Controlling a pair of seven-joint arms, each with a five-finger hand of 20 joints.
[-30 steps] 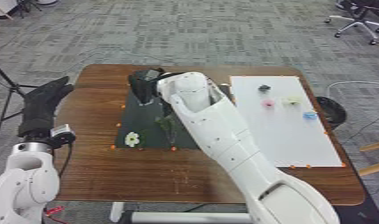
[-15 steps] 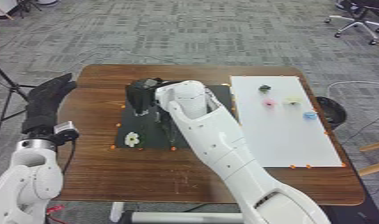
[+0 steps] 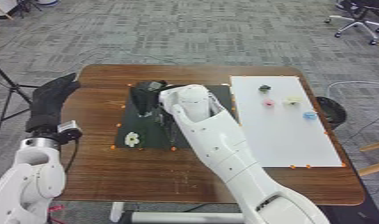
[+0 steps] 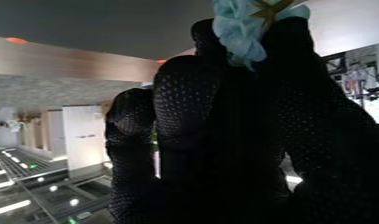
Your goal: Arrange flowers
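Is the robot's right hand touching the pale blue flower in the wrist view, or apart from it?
Touching. The right wrist view shows the right hand pinching the pale blue flower between finger and thumb.

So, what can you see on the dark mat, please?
A white flower lies at the near left of the dark mat. Something dim beside the right arm is unclear. That arm and the right hand, pinching a light blue flower, hide whatever lies beneath them.
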